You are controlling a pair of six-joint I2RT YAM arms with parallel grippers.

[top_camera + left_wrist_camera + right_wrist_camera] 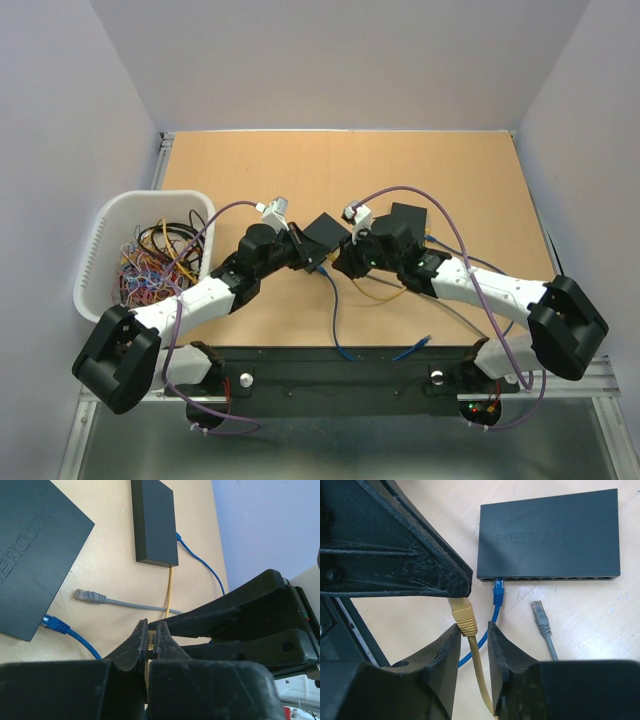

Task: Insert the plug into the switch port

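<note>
Left hand (149, 642) is pinching the yellow plug (461, 611) at its tip, fingers almost shut. Right hand (474, 632) is straddling its boot, fingers parted. The plug is pointing into the left hand's fingers — held up in the air, well above the table.

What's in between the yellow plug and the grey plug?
The blue plug and its cable, seen in the right wrist view, between the yellow plug and grey plug.
</note>
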